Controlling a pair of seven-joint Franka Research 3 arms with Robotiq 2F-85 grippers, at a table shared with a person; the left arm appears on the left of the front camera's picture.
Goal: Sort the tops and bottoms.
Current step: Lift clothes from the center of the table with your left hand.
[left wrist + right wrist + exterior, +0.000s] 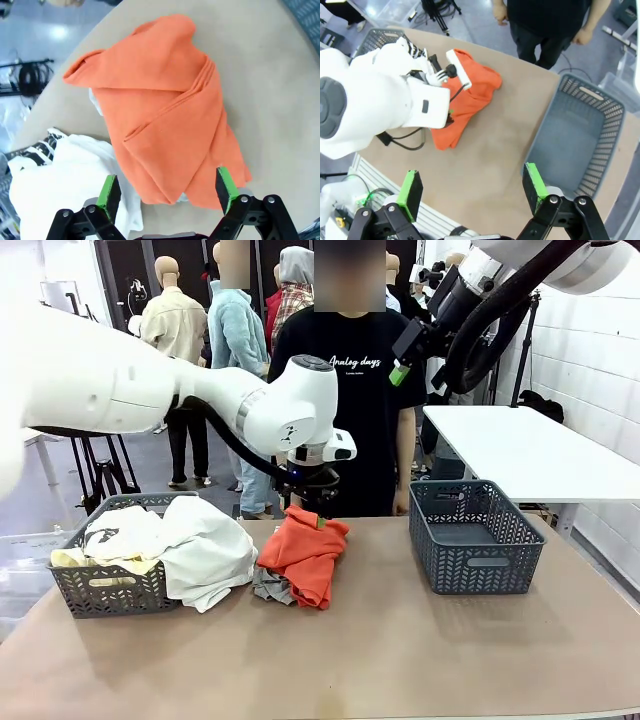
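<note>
An orange-red garment [305,552] lies bunched at the table's middle, with a grey one [270,586] peeking out under its front edge. My left gripper [316,514] hangs open just above its far end; in the left wrist view the gripper [167,192] has its green pads either side of the orange-red cloth [165,110], with nothing held. White [205,552] and pale yellow [70,558] garments fill the left basket [105,590], the white one spilling over its right rim. My right gripper [402,370] is raised high at the upper right, open [472,190] and empty, looking down on the orange-red garment [481,80].
An empty grey basket [475,538] stands at the right of the table. A person in a black T-shirt [355,370] stands at the far edge, hands down. A white table [530,445] stands behind on the right. Bare tabletop [380,650] stretches along the front.
</note>
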